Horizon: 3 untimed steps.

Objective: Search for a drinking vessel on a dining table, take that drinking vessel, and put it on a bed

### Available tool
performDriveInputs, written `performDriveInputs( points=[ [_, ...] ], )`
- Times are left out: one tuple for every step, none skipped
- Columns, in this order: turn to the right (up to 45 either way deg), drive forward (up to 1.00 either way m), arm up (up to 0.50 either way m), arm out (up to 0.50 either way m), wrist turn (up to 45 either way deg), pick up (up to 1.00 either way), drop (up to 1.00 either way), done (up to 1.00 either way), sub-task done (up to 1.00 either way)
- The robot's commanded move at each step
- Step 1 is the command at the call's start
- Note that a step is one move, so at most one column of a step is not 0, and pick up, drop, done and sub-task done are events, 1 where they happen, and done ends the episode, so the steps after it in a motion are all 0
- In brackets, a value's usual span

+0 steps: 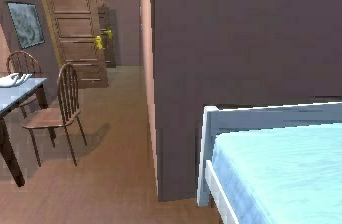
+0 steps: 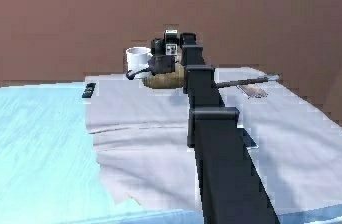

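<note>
Bed [image 2: 39, 140] lies under the arm [image 2: 214, 130], which reaches across its grey blanket [image 2: 299, 140]; table [image 1: 4, 100] and chairs [image 1: 64, 100] sit at the forward view's left. White mug [image 2: 135, 58] is at the gripper [image 2: 144, 72], by the bed's far edge. Can't tell the finger state, nor whether the mug is held.

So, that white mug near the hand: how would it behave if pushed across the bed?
The white mug looks rigid and hard, likely breakable if dropped. The grey blanket by it is wrinkled and soft, so a push may tip it. Its round wall suggests it would then roll.
</note>
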Motion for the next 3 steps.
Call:
performDriveInputs(
  points=[
    [0.0,0.0,-0.04,0.0,0.0,0.0,0.0,0.0,0.0],
    [0.0,0.0,-0.32,0.0,0.0,0.0,0.0,0.0,0.0],
    [0.0,0.0,0.0,0.0,0.0,0.0,1.0,0.0,0.0]
  ],
)
